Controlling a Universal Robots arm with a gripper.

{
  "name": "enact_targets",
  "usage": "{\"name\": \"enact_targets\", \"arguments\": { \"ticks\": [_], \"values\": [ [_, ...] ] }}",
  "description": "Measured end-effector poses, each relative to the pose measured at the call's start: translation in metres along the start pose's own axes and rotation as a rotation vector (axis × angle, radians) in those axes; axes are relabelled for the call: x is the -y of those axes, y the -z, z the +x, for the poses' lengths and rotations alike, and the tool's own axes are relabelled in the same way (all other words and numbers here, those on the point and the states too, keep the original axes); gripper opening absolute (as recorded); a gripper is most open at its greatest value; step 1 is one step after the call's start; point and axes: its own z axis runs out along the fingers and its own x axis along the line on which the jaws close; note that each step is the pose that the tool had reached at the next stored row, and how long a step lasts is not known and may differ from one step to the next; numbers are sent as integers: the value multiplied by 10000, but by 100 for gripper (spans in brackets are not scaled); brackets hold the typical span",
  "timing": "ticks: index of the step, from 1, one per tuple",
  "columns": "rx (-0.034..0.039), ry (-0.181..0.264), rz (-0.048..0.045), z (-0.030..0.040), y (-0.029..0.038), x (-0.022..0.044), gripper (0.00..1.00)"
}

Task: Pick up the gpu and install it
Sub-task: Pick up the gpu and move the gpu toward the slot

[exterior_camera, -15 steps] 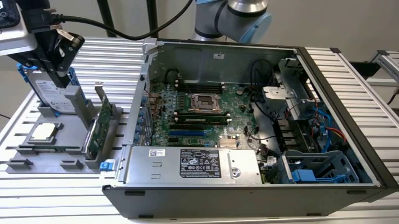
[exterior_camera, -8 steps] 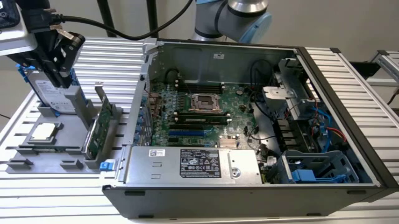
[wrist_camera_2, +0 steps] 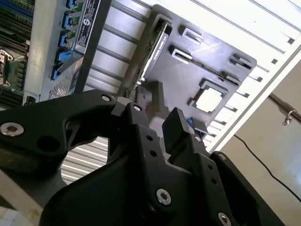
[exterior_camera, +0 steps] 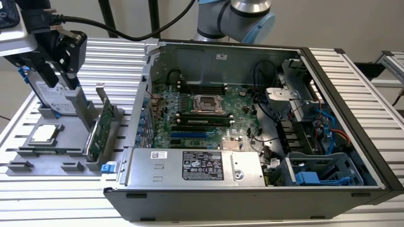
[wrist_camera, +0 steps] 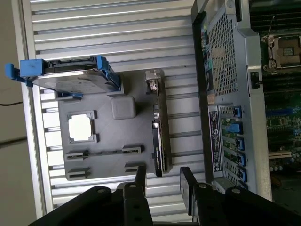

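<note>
The gpu (exterior_camera: 101, 124) stands on its long edge in a slot of the grey holder (exterior_camera: 66, 150), green board facing the computer case. In both wrist views it appears edge-on as a thin dark card (wrist_camera: 158, 136) (wrist_camera_2: 156, 47). My gripper (exterior_camera: 56, 78) hangs high over the holder at the exterior view's left, well above the card and not touching it. In the first wrist view the gripper (wrist_camera: 163, 183) is open, its two black fingers (wrist_camera: 187, 184) lined up over one end of the card with nothing between them. The second wrist view also shows the gripper (wrist_camera_2: 150, 120) open.
A silver hard drive in a blue frame (exterior_camera: 54, 97) stands in the holder beside the gpu, under my gripper. A square CPU chip (exterior_camera: 44, 134) lies flat on the holder. The open computer case (exterior_camera: 344, 101) sits to the right, with motherboard (exterior_camera: 208, 113) and power supply (exterior_camera: 196, 165).
</note>
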Motion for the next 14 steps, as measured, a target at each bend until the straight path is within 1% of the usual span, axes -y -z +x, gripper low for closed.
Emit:
{"name": "enact_targets", "arguments": {
  "ticks": [5,14],
  "values": [
    [1,0,-1,-3,-17,0,100],
    [3,1,-3,-23,-72,1,100]
  ]
}}
